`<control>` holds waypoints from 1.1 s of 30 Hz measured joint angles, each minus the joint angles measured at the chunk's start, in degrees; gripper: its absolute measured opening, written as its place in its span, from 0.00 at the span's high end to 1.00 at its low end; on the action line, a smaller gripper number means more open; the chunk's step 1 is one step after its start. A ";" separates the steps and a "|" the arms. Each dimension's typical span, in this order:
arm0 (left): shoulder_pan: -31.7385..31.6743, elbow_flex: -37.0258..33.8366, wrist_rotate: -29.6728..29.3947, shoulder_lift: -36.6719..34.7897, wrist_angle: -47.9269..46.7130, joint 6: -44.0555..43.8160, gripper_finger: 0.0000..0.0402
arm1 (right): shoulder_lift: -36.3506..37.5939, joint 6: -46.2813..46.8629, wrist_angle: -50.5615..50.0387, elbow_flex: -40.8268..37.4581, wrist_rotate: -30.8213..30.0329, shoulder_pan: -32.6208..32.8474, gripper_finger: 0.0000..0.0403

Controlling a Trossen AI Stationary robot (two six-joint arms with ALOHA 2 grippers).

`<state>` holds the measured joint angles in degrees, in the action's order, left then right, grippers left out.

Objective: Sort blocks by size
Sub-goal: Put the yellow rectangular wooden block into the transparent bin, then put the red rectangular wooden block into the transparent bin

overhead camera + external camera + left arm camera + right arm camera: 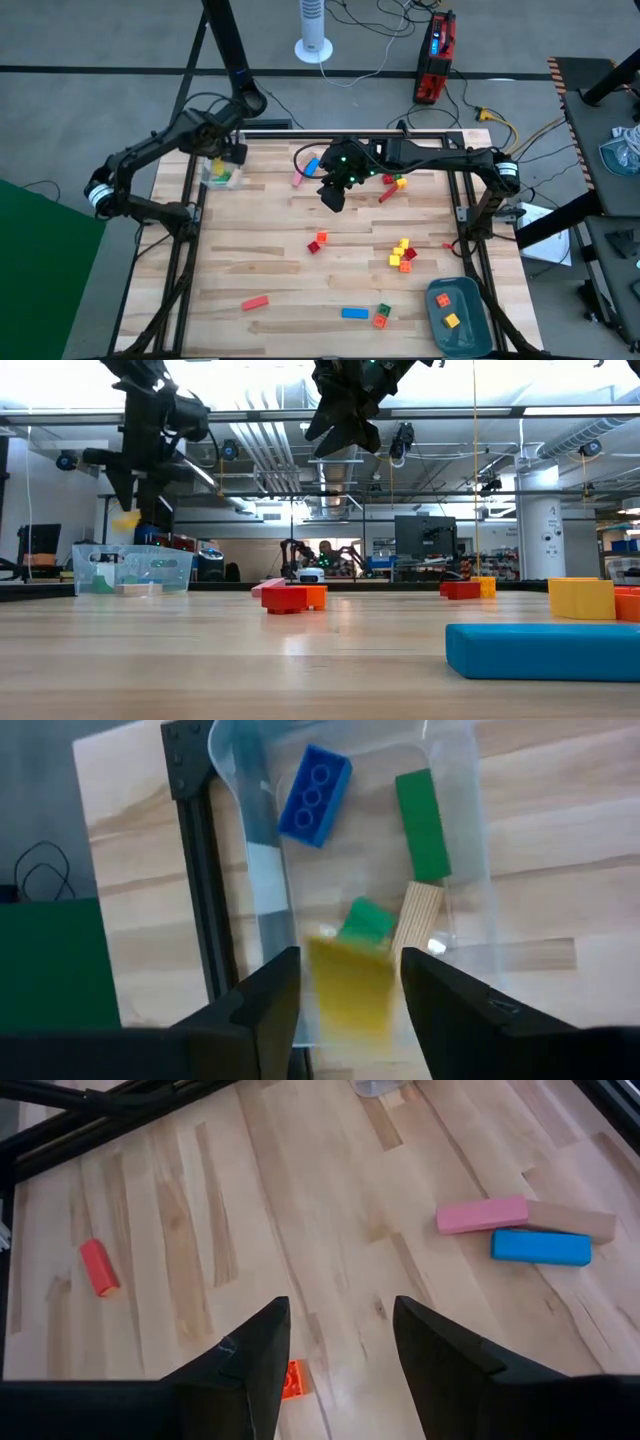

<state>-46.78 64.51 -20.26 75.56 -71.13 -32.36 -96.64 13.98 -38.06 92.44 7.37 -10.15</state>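
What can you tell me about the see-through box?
The clear box looks like thin plastic, open on top, with rounded corners. It sits flat on the wooden table near the far left corner, beside the dark frame. Inside lie a blue brick, a green bar, a small green block and a tan wooden piece. The left end effector hangs just above it, open, with a blurry yellow block between its fingers.

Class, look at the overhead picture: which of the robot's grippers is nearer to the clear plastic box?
The left. The left gripper hangs right above the clear plastic box at the table's far left corner. The right gripper is well off to the side, over the middle of the table.
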 joint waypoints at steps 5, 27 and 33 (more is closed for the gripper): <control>0.85 2.41 -0.10 -0.63 0.50 0.16 0.56 | 0.00 0.23 0.00 0.00 0.01 0.00 0.56; 42.61 13.72 1.33 -4.80 2.73 -11.91 0.56 | 0.00 11.73 -0.69 -4.21 0.23 9.62 0.59; 51.34 13.70 -2.96 -4.99 3.00 -14.03 0.56 | 0.00 14.61 -0.62 -7.99 -3.30 12.44 0.54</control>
<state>4.56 78.22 -23.22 70.57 -68.13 -46.39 -96.64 28.58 -38.69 84.45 4.06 2.29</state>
